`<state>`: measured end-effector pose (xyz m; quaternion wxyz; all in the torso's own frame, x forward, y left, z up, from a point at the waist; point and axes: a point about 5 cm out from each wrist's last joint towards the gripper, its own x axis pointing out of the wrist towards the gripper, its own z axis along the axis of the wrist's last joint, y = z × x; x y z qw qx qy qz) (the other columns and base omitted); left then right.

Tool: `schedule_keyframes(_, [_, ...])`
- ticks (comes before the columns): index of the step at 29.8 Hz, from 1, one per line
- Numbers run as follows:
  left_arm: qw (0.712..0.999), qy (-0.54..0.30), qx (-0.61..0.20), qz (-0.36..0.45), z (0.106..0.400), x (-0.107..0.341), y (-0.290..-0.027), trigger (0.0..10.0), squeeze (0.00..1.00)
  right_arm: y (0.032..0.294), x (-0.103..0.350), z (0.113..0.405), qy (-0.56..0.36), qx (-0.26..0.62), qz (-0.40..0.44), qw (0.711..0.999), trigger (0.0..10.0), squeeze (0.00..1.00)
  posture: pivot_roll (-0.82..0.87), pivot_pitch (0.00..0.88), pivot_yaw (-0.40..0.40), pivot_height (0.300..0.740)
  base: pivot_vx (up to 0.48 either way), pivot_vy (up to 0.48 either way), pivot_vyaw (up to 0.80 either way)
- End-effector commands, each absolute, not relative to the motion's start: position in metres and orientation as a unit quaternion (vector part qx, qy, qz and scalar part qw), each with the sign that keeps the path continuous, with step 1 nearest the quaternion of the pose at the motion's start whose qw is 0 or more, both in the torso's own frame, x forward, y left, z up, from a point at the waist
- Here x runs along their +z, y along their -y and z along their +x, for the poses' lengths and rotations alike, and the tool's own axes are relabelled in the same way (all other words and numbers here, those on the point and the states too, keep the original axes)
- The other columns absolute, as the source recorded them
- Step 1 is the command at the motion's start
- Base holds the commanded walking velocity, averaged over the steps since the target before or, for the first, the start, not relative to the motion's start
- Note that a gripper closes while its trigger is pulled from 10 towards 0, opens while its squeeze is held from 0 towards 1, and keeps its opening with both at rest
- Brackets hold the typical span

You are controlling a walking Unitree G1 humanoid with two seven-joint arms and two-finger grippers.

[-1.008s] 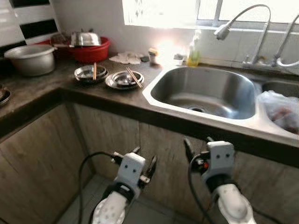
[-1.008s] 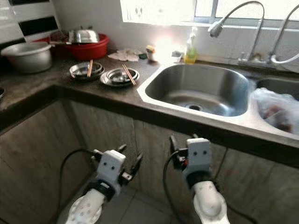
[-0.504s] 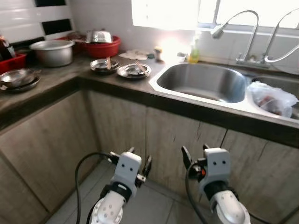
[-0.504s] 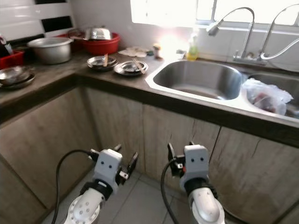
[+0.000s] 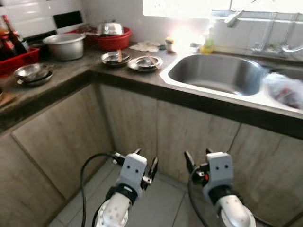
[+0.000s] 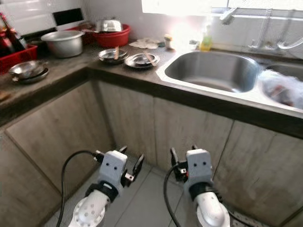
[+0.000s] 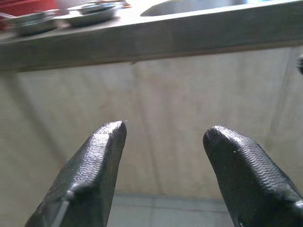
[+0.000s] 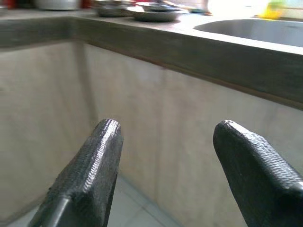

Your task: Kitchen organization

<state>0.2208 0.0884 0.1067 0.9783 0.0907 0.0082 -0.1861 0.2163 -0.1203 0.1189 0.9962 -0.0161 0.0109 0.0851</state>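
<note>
Progress: nothing on the counter appears to have been sorted yet; the task is judged to be at its very start, with all handling left to do.
Red plastic crate (image 5: 18,60): seen far to the left of and above the left gripper, with dark bottles standing in it.
Stacked steel bowls (image 5: 31,73): set on the dark stone counter (image 5: 71,73), up and left of the left gripper, just beside the crate.
Large grey metal pot (image 5: 64,45): at the back of the counter, beside a red plastic basin (image 5: 112,41) that holds a shiny steel lid.
Two shallow steel dishes with chopsticks (image 5: 132,60): above and well beyond both grippers, near the sink; likely the first things to be tidied.
Left gripper (image 5: 144,165): held low before the wooden cabinet doors (image 5: 128,127), fingers (image 7: 97,161) spread apart, nothing between them.
Right gripper (image 5: 196,158): likewise low before the cabinet, fingers (image 8: 92,168) spread and empty.
Stainless steel sink basin (image 5: 218,75): above the right gripper, with no dishes seen in it.
Clear plastic bag (image 5: 284,90): lying in the second basin, up and right of the right gripper; contents too blurred to tell.
</note>
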Motion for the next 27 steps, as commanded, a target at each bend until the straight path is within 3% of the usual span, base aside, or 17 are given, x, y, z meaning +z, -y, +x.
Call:
schedule_keyframes(1, [0.979,-0.006,-0.184,0.090,0.2208,0.1092,-0.0878,10.0,0.00,0.1197,0.1209,0.2174,-0.003,0.088,-0.021,0.996,10.0,0.00,0.10,0.000,-0.001,0.740,0.285,0.000,0.80])
schedule_keyframes(4, [0.982,-0.023,-0.175,0.060,0.2217,0.1076,-0.0886,10.0,0.00,0.1197,0.1212,0.2183,-0.002,0.090,-0.025,0.996,10.0,0.00,0.10,0.000,-0.003,0.740,0.295,0.000,0.80])
schedule_keyframes(27, [0.979,-0.019,-0.190,0.073,0.2223,0.1063,-0.0847,10.0,0.00,0.1163,0.1216,0.2232,0.005,0.107,-0.035,0.994,10.0,0.00,0.10,0.000,-0.008,0.740,0.298,0.000,0.80])
